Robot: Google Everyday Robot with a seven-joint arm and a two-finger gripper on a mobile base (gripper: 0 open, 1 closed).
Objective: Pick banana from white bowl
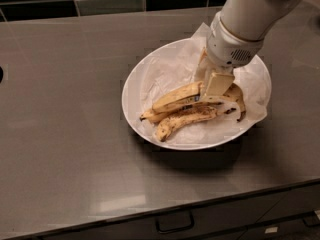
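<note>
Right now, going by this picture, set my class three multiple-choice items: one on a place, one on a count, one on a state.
1. Where is the tool? A over bare counter; B over the white bowl, at the right end of the bananas; C by the drawer.
2. How many bananas? A one; B three; C six.
3. The bananas are: A sliced; B mashed; C whole, unpeeled.
Answers: B, it hangs at the bunch inside the rim; B, three skins show; C, the skins are intact.
</note>
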